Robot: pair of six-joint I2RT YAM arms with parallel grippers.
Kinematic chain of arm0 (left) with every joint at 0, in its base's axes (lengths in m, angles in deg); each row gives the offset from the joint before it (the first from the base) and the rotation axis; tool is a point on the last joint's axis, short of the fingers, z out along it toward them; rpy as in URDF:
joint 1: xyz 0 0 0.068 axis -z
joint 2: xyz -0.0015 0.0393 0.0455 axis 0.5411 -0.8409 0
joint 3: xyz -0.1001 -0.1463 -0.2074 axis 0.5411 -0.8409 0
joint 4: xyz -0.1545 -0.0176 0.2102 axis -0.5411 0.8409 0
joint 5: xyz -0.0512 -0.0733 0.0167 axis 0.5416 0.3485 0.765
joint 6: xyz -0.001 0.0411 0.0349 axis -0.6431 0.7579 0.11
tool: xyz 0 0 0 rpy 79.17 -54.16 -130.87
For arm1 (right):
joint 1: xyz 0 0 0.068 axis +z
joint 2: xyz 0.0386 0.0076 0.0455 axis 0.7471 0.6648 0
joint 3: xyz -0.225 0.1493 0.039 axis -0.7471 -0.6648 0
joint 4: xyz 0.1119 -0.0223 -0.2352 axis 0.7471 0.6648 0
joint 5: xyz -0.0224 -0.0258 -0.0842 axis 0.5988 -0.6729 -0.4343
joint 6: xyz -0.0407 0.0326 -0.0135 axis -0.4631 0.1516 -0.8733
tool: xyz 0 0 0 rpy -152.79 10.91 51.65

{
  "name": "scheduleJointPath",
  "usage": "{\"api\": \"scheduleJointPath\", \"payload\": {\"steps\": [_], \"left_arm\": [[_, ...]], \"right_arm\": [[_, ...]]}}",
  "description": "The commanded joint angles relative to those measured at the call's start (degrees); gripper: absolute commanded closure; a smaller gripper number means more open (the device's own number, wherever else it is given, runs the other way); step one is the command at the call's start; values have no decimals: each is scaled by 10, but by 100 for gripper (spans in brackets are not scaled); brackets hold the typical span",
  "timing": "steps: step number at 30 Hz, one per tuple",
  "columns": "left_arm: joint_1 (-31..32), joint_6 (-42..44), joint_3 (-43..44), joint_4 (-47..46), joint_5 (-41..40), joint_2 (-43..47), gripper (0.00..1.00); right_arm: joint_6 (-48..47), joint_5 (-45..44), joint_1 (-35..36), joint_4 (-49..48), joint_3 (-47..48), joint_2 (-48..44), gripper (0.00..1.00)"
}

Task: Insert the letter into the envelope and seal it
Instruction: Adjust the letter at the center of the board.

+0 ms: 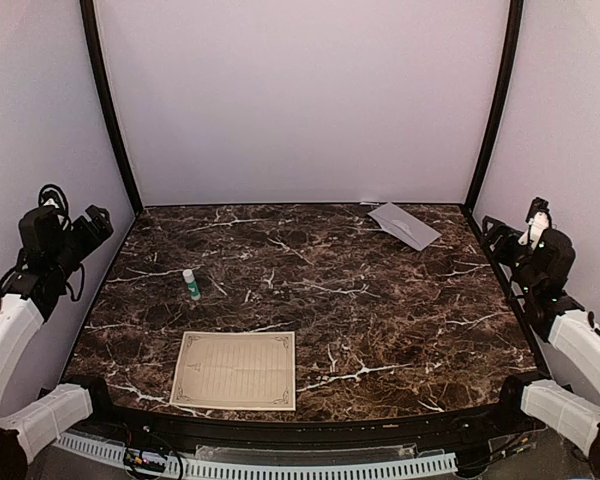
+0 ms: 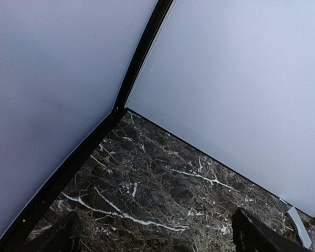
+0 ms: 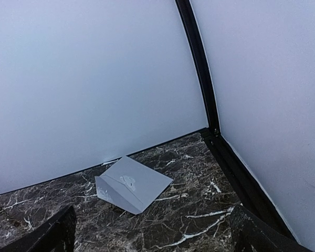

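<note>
The cream letter (image 1: 235,370) with its thin dark border lies flat near the table's front edge, left of centre. The light-grey envelope (image 1: 404,225) (image 3: 134,184) rests at the back right by the rear wall, its flap partly lifted. My left gripper (image 1: 98,222) is raised at the far left beside the side wall, open and holding nothing; its dark fingertips (image 2: 262,236) frame bare marble. My right gripper (image 1: 492,232) is raised at the far right, open and empty, with the envelope ahead of its fingertips (image 3: 52,233). In the left wrist view a corner of the envelope (image 2: 299,226) shows.
A small glue stick (image 1: 192,285) with a green base stands upright on the dark marble table (image 1: 360,300), behind the letter. White walls with black corner posts (image 1: 108,105) enclose the table on three sides.
</note>
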Motion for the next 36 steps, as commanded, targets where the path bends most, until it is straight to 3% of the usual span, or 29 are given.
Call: {"api": "scheduleJointPath", "payload": {"steps": [1,9,12,15,18,21,26,31,36], "left_arm": [[0,4,41,99,16,-19,1],[0,78,63,98,128,-37,1],[0,105,77,89,148,-47,1],[1,158,114,76,268,-83,1],[5,158,155,81,330,-118,1],[8,148,159,58,334,-136,2],[9,124,100,-14,315,-129,2],[9,110,63,4,298,-120,3],[30,13,-12,40,301,-85,9]], "right_arm": [[40,7,-3,53,25,1,1],[54,38,-5,65,41,-2,2],[41,104,-4,75,54,-2,1],[46,159,2,106,72,10,4],[60,188,56,154,92,38,8],[90,190,132,179,94,66,8],[146,174,274,191,93,114,10],[195,164,373,190,100,163,12],[236,134,443,175,109,206,12]]}}
